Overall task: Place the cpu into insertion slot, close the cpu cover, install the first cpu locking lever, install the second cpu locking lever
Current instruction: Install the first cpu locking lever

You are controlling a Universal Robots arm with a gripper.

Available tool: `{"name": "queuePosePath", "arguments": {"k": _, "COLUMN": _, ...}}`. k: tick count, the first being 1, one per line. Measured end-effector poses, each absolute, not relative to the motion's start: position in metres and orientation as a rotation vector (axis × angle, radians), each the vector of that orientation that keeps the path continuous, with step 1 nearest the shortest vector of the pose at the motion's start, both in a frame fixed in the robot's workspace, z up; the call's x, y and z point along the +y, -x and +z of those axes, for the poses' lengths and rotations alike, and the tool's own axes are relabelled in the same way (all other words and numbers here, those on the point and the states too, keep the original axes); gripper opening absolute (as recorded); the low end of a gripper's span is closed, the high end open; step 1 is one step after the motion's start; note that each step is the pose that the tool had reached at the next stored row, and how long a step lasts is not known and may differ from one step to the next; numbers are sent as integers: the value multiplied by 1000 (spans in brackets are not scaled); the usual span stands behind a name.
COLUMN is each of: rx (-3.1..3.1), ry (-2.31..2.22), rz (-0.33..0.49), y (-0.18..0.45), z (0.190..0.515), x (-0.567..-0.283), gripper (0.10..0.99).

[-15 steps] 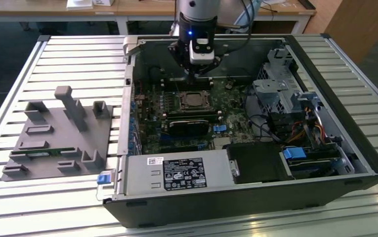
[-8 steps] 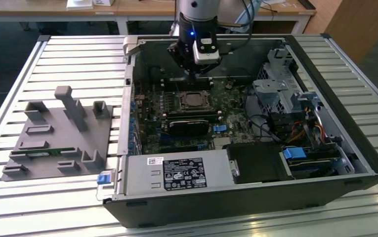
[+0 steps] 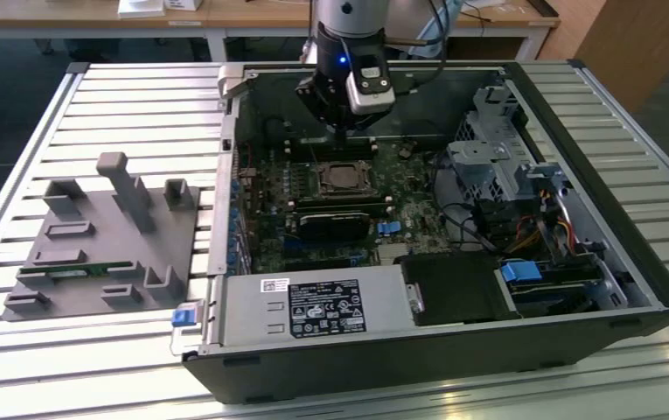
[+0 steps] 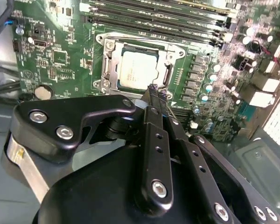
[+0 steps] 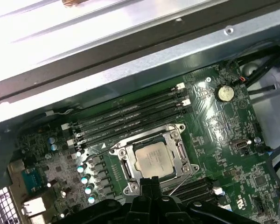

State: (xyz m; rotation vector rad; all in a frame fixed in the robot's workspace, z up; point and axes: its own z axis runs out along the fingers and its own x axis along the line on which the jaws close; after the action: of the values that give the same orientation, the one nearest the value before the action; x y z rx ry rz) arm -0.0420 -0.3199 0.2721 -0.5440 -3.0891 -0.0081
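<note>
The cpu [image 4: 137, 70] is seen seated flat in the insertion slot [image 4: 115, 71] on the motherboard [image 3: 275, 201] inside the open computer case [image 3: 637, 262]. Its dull metal top is framed by the window of the cpu cover [image 5: 182, 151], which is judged to be lying down over it. The gripper [image 4: 157, 91] is held well above the socket. Its two black fingers are brought together, and nothing is seen between them. In the first wrist view a thin wire rod [image 5: 179, 183] is seen slanting away from the socket corner close to the fingertips (possibly one of the locking levers, though this cannot be settled). The chip is judged to be light, stiff and smooth on top. It is likely fragile underneath, so it would best be held by its opposite edges and never pressed at the centre. The cover is taken for thin, hinged sheet metal, stiff enough to be pushed at its free edge. A wire lever would be expected to spring back and to slip off a smooth fingertip, so it would best be pressed near its bent end. The long memory slots [image 5: 130, 116] lie just beside the socket.
</note>
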Motion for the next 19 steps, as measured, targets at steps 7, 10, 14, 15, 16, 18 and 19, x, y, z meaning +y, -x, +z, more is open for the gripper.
{"name": "queuePosePath", "arguments": {"k": 7, "rx": -3114, "ry": 378, "rz": -8, "y": 42, "z": 272, "x": -320, "gripper": 106}}
{"name": "queuePosePath", "arguments": {"k": 10, "rx": -3122, "ry": 295, "rz": -8, "y": 42, "z": 272, "x": -320, "gripper": 106}}
{"name": "queuePosePath", "arguments": {"k": 14, "rx": -3131, "ry": 180, "rz": -7, "y": 42, "z": 272, "x": -320, "gripper": 106}}
{"name": "queuePosePath", "arguments": {"k": 15, "rx": -3132, "ry": 152, "rz": -7, "y": 42, "z": 272, "x": -320, "gripper": 106}}
{"name": "queuePosePath", "arguments": {"k": 16, "rx": -3134, "ry": 123, "rz": -7, "y": 42, "z": 272, "x": -320, "gripper": 106}}
{"name": "queuePosePath", "arguments": {"k": 18, "rx": -3135, "ry": 73, "rz": -7, "y": 42, "z": 272, "x": -320, "gripper": 106}}
{"name": "queuePosePath", "arguments": {"k": 19, "rx": -3135, "ry": 55, "rz": -7, "y": 42, "z": 272, "x": -320, "gripper": 106}}
